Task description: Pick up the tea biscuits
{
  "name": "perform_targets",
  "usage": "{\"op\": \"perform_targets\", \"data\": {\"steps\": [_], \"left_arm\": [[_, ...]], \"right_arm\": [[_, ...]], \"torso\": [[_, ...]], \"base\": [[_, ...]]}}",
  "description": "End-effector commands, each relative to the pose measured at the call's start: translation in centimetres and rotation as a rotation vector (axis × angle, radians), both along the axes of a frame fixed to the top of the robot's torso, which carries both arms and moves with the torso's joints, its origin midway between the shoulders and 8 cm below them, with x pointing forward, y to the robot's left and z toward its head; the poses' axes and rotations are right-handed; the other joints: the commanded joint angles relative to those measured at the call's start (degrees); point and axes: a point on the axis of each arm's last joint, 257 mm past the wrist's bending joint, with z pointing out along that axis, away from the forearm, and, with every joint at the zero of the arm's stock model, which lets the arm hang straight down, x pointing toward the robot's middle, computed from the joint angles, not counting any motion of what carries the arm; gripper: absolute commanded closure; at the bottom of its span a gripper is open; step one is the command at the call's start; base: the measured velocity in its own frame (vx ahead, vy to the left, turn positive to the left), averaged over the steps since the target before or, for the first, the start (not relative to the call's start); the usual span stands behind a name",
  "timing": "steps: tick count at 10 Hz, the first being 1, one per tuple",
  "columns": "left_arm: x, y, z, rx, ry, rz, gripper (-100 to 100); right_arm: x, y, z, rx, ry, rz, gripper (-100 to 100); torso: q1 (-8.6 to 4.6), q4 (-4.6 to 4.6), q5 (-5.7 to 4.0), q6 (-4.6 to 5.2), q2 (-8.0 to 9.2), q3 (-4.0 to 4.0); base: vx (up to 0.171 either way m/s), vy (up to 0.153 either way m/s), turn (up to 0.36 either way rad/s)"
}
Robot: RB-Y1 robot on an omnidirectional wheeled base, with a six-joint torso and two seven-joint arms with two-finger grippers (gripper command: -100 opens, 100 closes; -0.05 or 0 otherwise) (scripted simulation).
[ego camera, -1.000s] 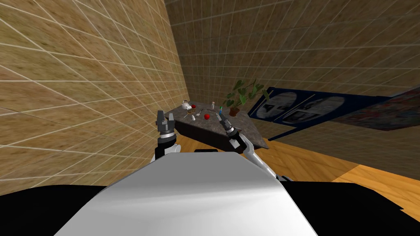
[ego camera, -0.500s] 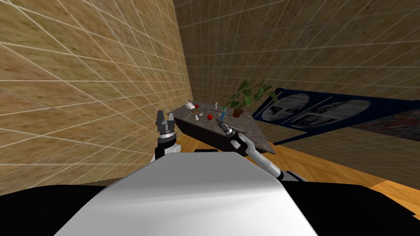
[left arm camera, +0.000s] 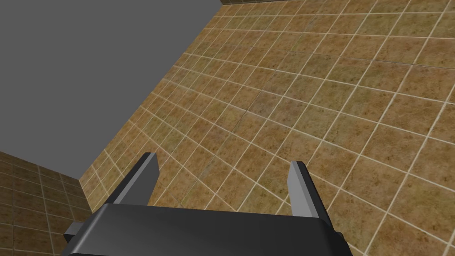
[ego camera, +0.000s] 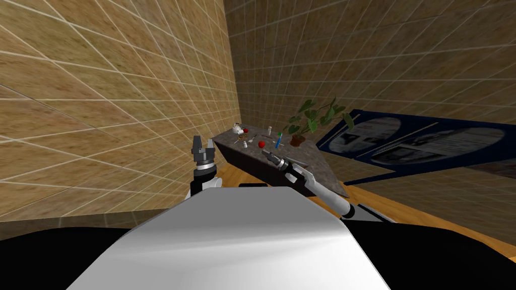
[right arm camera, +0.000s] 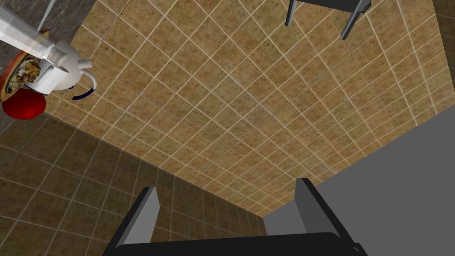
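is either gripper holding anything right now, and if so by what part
Nothing is held: the left gripper and the right gripper both have their jaws open with nothing between them.

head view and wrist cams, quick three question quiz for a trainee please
1. True or false: the left gripper has its fingers open with nothing between them.
2. The right gripper is stretched toward: A a sink, B the dark table, C a shelf.
3. In the right wrist view, what white vessel stands beside the red thing?
Key: 1 true; 2 B; 3 a teapot.
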Motion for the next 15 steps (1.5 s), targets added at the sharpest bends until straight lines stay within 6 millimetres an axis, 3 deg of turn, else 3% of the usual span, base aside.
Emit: {"op": "perform_targets", "data": {"steps": [1,2,4,5,6,11,13,14,15], "left_arm": [[0.0,0.0,0.0,0.000,0.000,0.000,0],[0.0,0.0,0.0,0.000,0.000,0.000,0],[0.0,0.0,0.0,0.000,0.000,0.000,0],[0.0,0.0,0.0,0.000,0.000,0.000,0],[0.0,0.0,0.0,0.000,0.000,0.000,0],[0.0,0.0,0.0,0.000,0.000,0.000,0],[0.0,0.0,0.0,0.000,0.000,0.000,0],[0.0,0.0,0.0,0.000,0.000,0.000,0],[0.0,0.0,0.0,0.000,0.000,0.000,0]], "right_arm": [[-0.3,-0.6,-1.5,-0.058,0.004,0.013,-100],[-0.7,-0.5,-3.3,-0.118,0.005,0.034,-100],[-0.9,-1.1,-4.0,-0.155,0.013,0.039,-100],[-1.5,-1.4,-6.1,-0.222,0.019,0.062,-100],[-1.5,-2.0,-6.5,-0.250,0.022,0.063,-100],[-3.3,-6.0,-12.8,-0.499,0.040,0.119,-100],[-3.7,-7.1,-13.6,-0.534,0.056,0.125,-100],[-4.4,-8.7,-15.4,-0.604,0.065,0.142,-100],[-4.6,-9.5,-15.6,-0.629,0.071,0.142,-100]], "torso": [[0.00,0.00,0.00,0.00,0.00,0.00],[-0.02,0.00,0.00,0.06,0.01,0.00],[0.02,0.00,0.01,0.06,-0.01,-0.01],[-0.03,0.01,0.00,0.07,0.03,0.02],[0.01,0.00,0.00,0.02,0.02,0.01],[0.00,0.00,0.00,0.07,0.00,-0.01],[0.01,0.00,0.00,0.07,0.00,0.00],[-0.04,0.01,-0.01,0.10,0.05,0.03],[-0.01,0.01,0.00,0.04,0.03,0.02]], "base": [[0.017,0.024,0.121],[0.023,0.041,0.194],[0.017,0.025,0.028],[0.012,0.032,0.186],[0.019,0.026,0.128],[0.025,0.032,0.155],[0.018,0.019,0.040],[0.018,0.026,0.193],[0.019,0.019,0.114]]}}
